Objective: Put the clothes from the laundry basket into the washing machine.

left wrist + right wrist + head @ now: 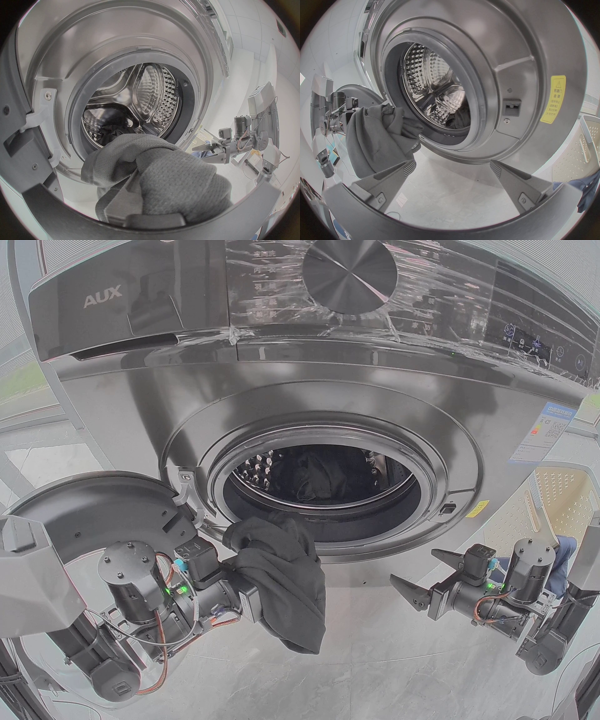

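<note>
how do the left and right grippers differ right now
The left gripper is shut on a dark garment that drapes over it; the right gripper is open and empty. The left gripper sits at the lower rim of the washing machine opening; the right gripper is off to the right, nearer the laundry basket. Both face the drum.
</note>
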`<state>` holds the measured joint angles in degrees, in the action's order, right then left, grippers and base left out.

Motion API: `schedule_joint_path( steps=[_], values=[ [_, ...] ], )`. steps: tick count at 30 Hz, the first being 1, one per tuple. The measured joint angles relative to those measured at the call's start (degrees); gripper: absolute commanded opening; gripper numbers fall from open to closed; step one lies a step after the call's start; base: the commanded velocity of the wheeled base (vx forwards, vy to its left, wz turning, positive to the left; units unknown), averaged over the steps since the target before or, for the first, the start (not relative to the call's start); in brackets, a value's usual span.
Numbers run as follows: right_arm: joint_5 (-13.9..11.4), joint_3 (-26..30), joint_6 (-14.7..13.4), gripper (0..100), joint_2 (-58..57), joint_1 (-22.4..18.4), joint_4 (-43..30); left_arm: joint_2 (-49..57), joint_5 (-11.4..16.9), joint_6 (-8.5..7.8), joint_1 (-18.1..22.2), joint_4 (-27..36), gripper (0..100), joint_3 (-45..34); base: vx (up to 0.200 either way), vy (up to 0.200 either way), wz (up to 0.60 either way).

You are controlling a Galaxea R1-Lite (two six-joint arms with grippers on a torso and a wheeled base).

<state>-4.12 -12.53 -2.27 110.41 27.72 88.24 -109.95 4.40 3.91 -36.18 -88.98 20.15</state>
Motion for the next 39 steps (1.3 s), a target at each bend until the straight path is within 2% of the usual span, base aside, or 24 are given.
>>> schedule_joint_path(
  steps=[9,15,22,31,35,37,39],
  values=[
    [0.1,2.8,-0.1,100,-0.4,3.7,0.0,-0.4,-0.1,-0.17,-0.6,0.0,0,3.4,0.0,0.0,0.0],
    [0.4,3.7,-0.2,100,-0.5,5.9,0.0,-3.7,-0.5,-2.06,-0.3,0.1,0,8.5,0.0,0.0,0.0],
    [0.5,4.0,-0.3,100,-0.5,7.3,0.0,-8.5,-0.5,-2.02,0.4,0.2,0,15.4,0.0,0.0,0.0],
    [0.5,4.2,-0.3,100,-0.5,7.5,0.0,-16.0,-0.8,0.22,1.0,1.5,0,29.2,0.0,0.0,0.0],
    [0.5,4.1,-0.3,100,-0.5,7.5,0.0,-19.7,-1.3,0.73,1.2,2.7,0,34.6,0.0,0.0,0.0],
    [0.5,4.0,-0.3,100,-0.5,7.5,0.0,-21.2,-1.9,0.99,1.4,4.5,0,37.5,0.0,0.0,0.0],
    [0.5,4.0,-0.3,100,-0.5,7.5,0.0,-22.5,-2.6,2.07,1.8,7.6,0,40.8,0.0,0.0,0.0]
  ],
)
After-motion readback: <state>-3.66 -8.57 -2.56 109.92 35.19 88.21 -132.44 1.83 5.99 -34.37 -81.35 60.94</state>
